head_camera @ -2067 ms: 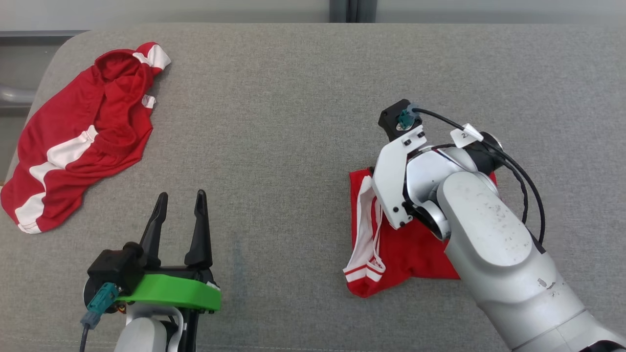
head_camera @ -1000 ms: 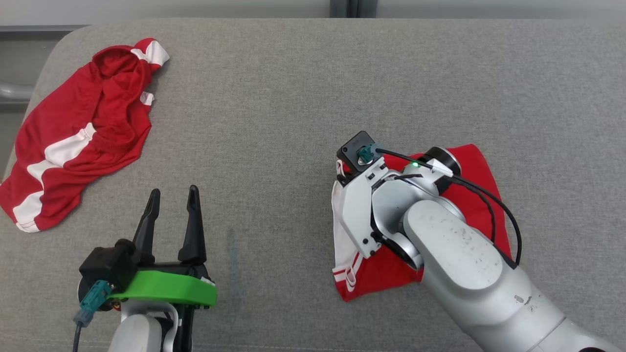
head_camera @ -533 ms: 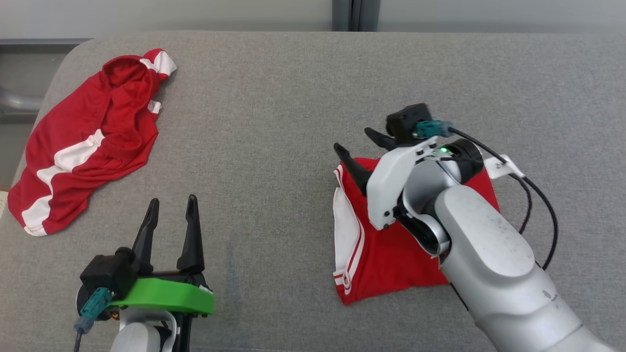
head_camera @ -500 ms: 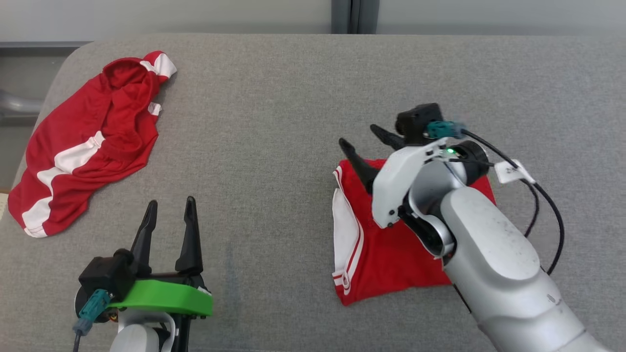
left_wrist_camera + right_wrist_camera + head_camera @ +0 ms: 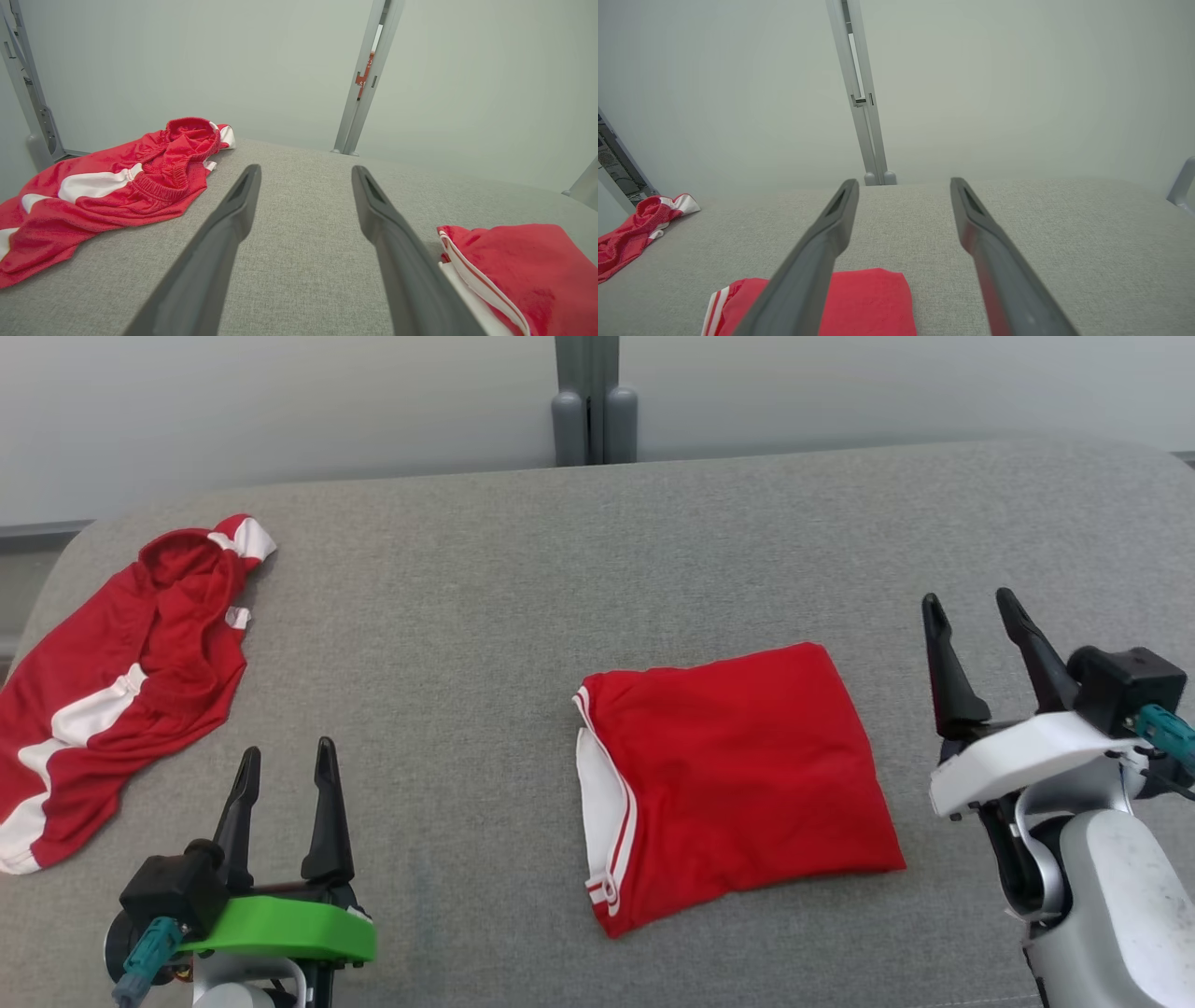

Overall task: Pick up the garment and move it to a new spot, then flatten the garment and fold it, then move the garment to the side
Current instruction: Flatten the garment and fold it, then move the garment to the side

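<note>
Surface: grey fabric-covered padded surface (image 5: 448, 644). A pale wall runs behind its far edge, and a grey metal post (image 5: 586, 401) stands at the middle of that edge.

Task item: red folded garment with white striped trim (image 5: 738, 775). It lies flat as a rough rectangle, right of centre and nearer the near edge than the far edge. The trimmed, layered edge faces the left edge of the surface. Nothing touches it. It sits at the lower right of the left wrist view (image 5: 523, 261) and low in the right wrist view (image 5: 868, 298), partly behind one finger.

Other item: crumpled red garment with white bands (image 5: 121, 681), bunched from the far-left corner down along the left edge (image 5: 117, 196) (image 5: 630, 233). It is well apart from the folded one.

Left gripper (image 5: 288, 749): by the near edge, left part, with its fingers pointing toward the far edge. The jaws are spread wide with only bare grey fabric between them (image 5: 306, 169). It is clear of both garments.

Right gripper (image 5: 966, 597): toward the right edge, beside the folded garment and apart from it. The jaws are spread wide and empty (image 5: 903, 181). It is raised clear above the surface.
</note>
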Available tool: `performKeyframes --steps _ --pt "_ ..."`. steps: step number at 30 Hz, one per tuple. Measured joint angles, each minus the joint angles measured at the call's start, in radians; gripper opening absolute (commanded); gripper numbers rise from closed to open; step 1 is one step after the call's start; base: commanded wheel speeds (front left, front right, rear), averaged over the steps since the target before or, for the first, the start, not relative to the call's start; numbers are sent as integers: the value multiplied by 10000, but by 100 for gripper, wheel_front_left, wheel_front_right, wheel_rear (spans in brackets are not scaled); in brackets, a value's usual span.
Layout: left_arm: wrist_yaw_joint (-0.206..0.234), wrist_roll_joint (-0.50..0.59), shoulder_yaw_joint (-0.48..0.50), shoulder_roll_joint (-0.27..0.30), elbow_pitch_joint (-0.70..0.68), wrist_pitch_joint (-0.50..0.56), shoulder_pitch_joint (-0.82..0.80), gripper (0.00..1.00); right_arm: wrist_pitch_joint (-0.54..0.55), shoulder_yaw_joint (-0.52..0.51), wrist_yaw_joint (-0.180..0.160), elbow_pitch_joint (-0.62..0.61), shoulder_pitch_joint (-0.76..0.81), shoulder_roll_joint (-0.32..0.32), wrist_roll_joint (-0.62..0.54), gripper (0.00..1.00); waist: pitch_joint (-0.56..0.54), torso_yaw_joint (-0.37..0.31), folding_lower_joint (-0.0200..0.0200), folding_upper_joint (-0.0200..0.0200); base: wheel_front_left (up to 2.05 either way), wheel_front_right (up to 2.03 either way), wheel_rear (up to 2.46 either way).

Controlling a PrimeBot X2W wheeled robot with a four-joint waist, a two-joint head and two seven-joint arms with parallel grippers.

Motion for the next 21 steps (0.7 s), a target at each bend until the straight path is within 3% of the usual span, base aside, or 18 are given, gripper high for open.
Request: performKeyframes --steps 9,21 --pt "-38 148 203 0 -81 0 163 100 -1072 525 0 748 677 -794 447 100 -453 -560 0 0 0 0 0" --pt "-67 182 284 0 50 0 452 100 -1557 978 0 1643 820 -861 888 100 -801 -682 0 0 0 0 0"
